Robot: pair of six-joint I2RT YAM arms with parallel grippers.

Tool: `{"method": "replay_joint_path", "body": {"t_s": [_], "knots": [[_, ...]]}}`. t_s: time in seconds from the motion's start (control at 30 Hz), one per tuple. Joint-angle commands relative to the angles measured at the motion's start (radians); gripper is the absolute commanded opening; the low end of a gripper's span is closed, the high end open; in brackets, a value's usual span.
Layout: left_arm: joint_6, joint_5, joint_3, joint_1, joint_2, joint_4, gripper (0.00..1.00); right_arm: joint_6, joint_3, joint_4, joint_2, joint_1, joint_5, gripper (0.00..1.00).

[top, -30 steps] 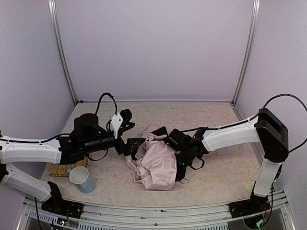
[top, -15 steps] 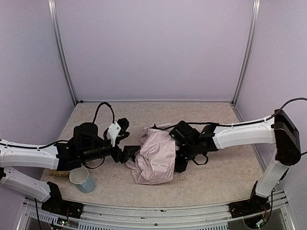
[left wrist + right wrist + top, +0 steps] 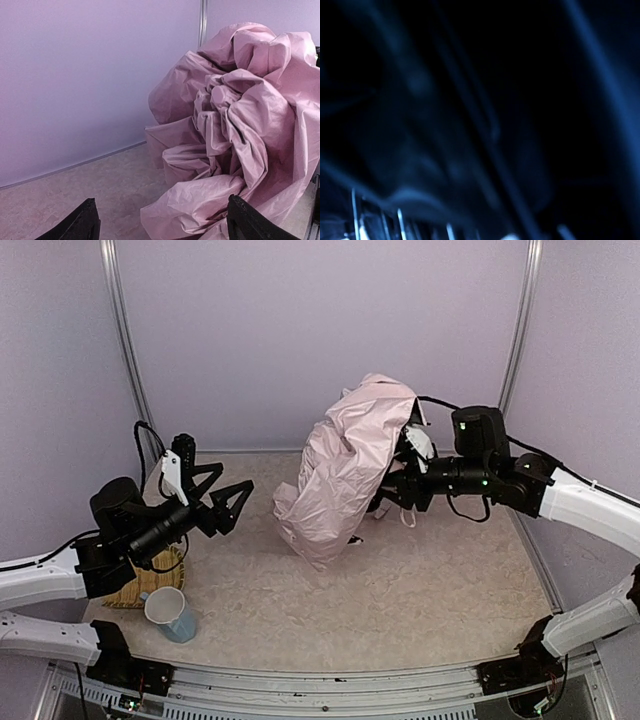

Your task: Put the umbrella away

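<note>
Well, the right claw (image 3: 396, 484) is gripping the pale pink folding umbrella (image 3: 345, 465) from inside its black underside, its jaws hidden. It is hoisting the umbrella over the far middle of the speckled beige counter (image 3: 430, 590). The loose canopy is drooping, its lowest fold brushing or nearly brushing the surface. The left claw (image 3: 230, 498) is hanging wide and empty, well apart on the left. To my eye the fabric is wanting gathering next. The free claw ought to be coming in low and catching the hanging folds rather than the thin ribs, with the right one holding steady so nothing is snagging.
</note>
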Motion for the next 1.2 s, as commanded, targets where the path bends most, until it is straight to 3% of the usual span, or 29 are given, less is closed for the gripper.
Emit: {"method": "replay_joint_path", "body": {"t_s": [0.0, 0.2, 0.3, 0.37, 0.4, 0.5, 0.6, 0.8, 1.0, 1.17], "knots": [[0.031, 0.012, -0.006, 0.005, -0.031, 0.032, 0.86, 0.049, 0.068, 0.16, -0.074, -0.03, -0.146, 0.0], [0.097, 0.085, 0.003, 0.002, -0.017, 0.023, 0.9, 0.1, 0.081, 0.221, -0.099, -0.045, -0.185, 0.0], [0.153, 0.309, -0.004, -0.001, 0.015, 0.044, 0.96, 0.116, 0.071, 0.247, -0.1, -0.045, -0.172, 0.0], [0.159, 0.38, -0.002, -0.019, 0.079, 0.12, 0.97, 0.128, 0.05, 0.278, -0.097, -0.045, -0.178, 0.0], [0.153, 0.378, 0.007, -0.033, 0.126, 0.17, 0.94, 0.138, 0.039, 0.302, -0.096, -0.045, -0.186, 0.0], [0.131, 0.396, 0.123, -0.063, 0.276, 0.177, 0.67, 0.169, 0.026, 0.36, -0.093, -0.045, -0.187, 0.0], [0.14, 0.449, 0.241, -0.113, 0.372, 0.089, 0.62, 0.178, 0.036, 0.395, -0.085, -0.046, -0.157, 0.0], [0.079, 0.543, 0.241, -0.197, 0.483, 0.368, 0.69, 0.175, 0.061, 0.438, -0.066, -0.049, -0.134, 0.0], [0.072, 0.582, 0.28, -0.217, 0.429, 0.254, 0.82, 0.146, 0.061, 0.315, -0.108, -0.097, -0.043, 0.0], [0.156, 0.42, 0.157, -0.225, 0.268, 0.189, 0.91, 0.141, 0.026, 0.221, -0.165, -0.226, -0.015, 0.0]]}}
